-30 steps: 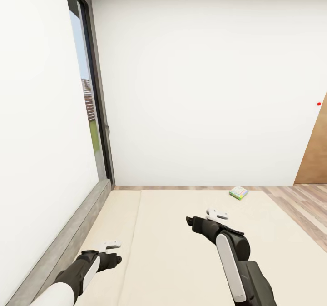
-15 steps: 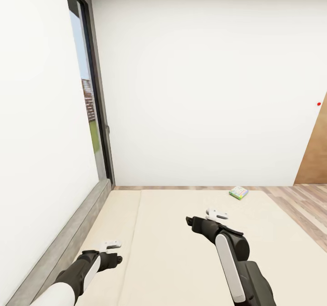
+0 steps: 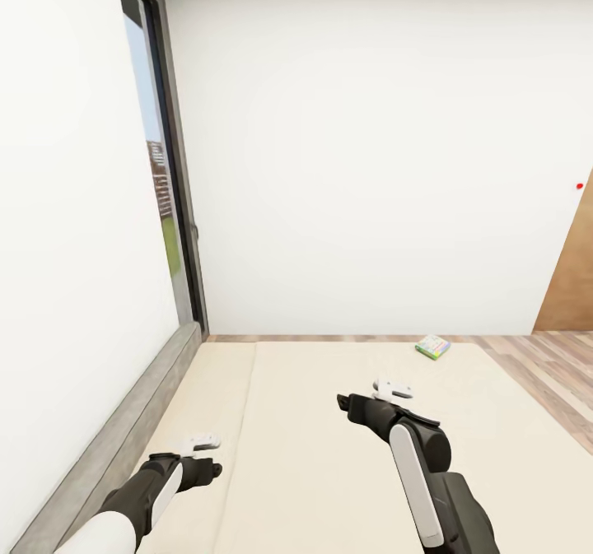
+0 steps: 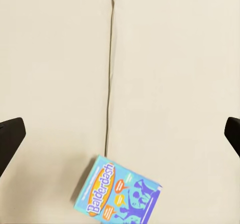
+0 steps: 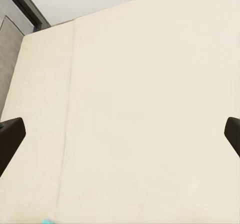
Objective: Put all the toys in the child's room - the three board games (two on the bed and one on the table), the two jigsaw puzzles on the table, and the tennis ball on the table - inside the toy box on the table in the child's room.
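I look over the bed (image 3: 313, 488), a plain beige mattress. A green-edged board game (image 3: 432, 346) lies flat at the mattress's far edge, well beyond my right gripper (image 3: 393, 389). My left gripper (image 3: 202, 443) hovers low near the headboard side. In the left wrist view a blue-purple board game (image 4: 117, 196) with an orange banner lies on the mattress beside its seam, below the open left gripper (image 4: 120, 134), whose dark fingers (image 4: 10, 139) stand far apart. The right gripper (image 5: 120, 134) is also open over bare mattress, with nothing between its fingers (image 5: 10, 136).
A low grey headboard (image 3: 123, 447) runs along the bed's left side under a tall window (image 3: 161, 183). White walls close the far side. Wood floor (image 3: 552, 365) and a brown door (image 3: 572, 282) lie to the right of the bed.
The whole head picture has slid up a few pixels, so the camera moved slightly. Both arms and the board game keep their places.
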Available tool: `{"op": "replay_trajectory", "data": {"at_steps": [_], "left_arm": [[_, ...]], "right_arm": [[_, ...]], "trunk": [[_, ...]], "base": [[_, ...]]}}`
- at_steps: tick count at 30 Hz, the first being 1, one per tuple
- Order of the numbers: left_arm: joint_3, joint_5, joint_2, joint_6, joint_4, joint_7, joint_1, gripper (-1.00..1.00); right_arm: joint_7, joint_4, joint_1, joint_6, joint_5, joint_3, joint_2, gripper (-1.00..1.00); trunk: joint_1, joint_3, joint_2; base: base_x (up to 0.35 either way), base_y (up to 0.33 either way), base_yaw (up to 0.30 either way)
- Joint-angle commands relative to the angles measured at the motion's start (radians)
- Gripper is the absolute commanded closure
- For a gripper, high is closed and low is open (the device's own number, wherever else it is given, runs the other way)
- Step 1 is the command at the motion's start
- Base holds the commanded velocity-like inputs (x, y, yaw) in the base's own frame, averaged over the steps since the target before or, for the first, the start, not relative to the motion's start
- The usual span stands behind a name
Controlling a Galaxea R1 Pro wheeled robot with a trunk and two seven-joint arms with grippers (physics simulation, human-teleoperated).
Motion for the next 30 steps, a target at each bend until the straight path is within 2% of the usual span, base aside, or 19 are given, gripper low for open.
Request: {"op": "replay_trajectory", "data": {"at_steps": [1,30], "left_arm": [[0.006,-0.001,0.000,0.006,-0.002,-0.005,0.000,-1.00],[0.006,-0.001,0.001,0.006,-0.003,-0.005,-0.001,-1.00]], "right_arm": [[-0.010,0.000,-0.001,0.003,-0.010,0.000,0.000,-1.00],[-0.010,0.004,-0.002,0.004,-0.012,-0.001,0.000,-1.00]], "trunk": [[0.000,-0.004,-0.002],[0.000,-0.051,-0.002]], "base": [[0.000,0.000,0.000],[0.000,0.000,-0.015]]}}
